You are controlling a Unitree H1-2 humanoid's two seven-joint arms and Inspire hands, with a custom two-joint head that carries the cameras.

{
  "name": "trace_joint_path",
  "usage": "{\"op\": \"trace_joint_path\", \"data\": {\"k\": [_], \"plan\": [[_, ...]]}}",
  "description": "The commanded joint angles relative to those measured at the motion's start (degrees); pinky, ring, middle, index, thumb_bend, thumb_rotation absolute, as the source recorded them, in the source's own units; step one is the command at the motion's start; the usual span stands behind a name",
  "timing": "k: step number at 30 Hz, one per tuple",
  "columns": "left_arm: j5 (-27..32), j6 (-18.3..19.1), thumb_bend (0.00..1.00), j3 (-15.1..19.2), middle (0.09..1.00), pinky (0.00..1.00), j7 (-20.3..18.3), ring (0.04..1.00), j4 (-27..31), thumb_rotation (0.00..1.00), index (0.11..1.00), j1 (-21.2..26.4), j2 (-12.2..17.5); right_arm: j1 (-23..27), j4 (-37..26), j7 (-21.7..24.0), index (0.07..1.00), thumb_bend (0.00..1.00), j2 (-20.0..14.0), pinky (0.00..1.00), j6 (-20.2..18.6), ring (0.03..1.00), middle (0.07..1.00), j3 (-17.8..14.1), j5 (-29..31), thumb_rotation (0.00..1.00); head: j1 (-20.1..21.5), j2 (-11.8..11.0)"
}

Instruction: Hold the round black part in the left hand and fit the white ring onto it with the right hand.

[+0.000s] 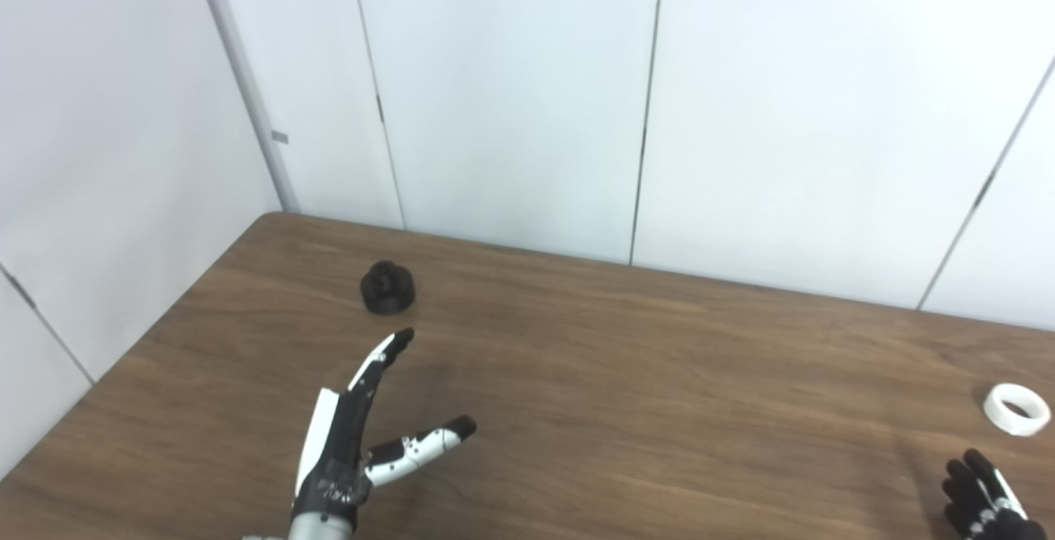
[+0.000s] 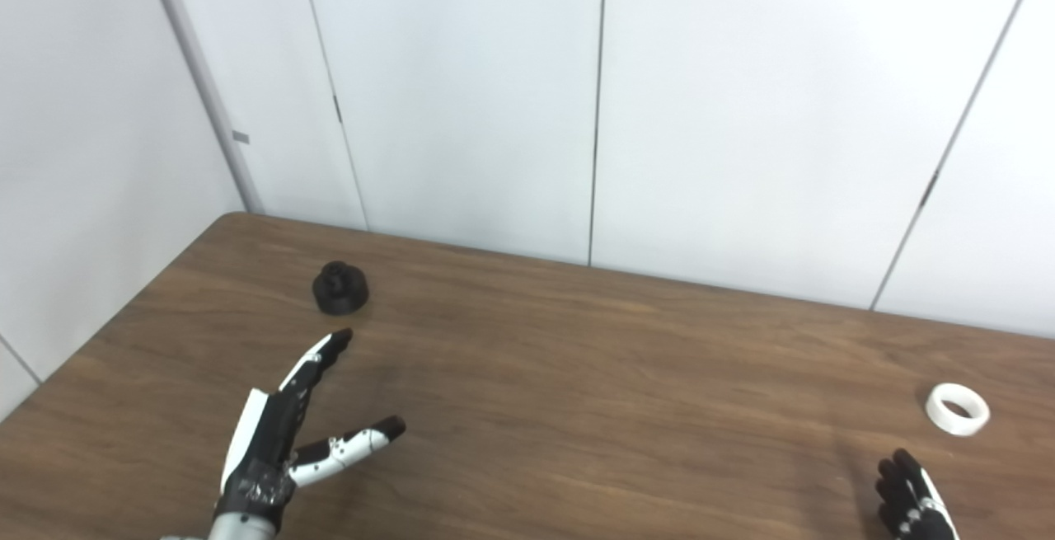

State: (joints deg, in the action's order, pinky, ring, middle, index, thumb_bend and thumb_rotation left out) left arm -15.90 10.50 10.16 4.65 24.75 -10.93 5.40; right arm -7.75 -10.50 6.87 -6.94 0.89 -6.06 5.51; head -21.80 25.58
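Round black plastic part point(image 1: 387, 287) lies just beyond left hand point(image 1: 350, 441), fingers spread, empty; white plastic ring point(image 1: 1017, 409) beyond right hand point(image 2: 911, 507), fingers' state unclear. Reach step; grasp next.

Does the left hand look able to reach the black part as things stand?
Probably yes: the left hand is open, its fingers aimed at the round black part, with only bare table between them.
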Motion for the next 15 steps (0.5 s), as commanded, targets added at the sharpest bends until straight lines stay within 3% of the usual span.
{"op": "trace_joint_path", "data": {"k": [1,8,15], "plan": [[-2.2,-0.1,0.92,1.0,0.915,0.96,0.8,0.937,1.2,0.29,0.9,2.0,2.3,0.1,-0.2,-0.5,0.926,0.65,-0.1,0.98,-0.2,0.944,0.925,0.3,-0.2,1.0,0.1,0.1],[-5.9,5.0,0.9,3.9,0.92,0.97,0.8,0.947,-2.5,0.31,0.892,7.1,7.7,0.4,-0.4,-1.0,0.915,0.64,-0.1,0.92,-1.1,0.929,0.916,0.7,-0.3,1.0,0.5,0.2],[-8.0,5.9,0.94,5.0,0.954,1.0,1.5,0.996,-10.9,0.34,0.876,12.4,13.7,0.3,-0.4,-1.5,0.923,0.64,-0.3,0.9,-0.6,0.93,0.921,1.3,-1.1,1.0,1.3,0.0]]}}
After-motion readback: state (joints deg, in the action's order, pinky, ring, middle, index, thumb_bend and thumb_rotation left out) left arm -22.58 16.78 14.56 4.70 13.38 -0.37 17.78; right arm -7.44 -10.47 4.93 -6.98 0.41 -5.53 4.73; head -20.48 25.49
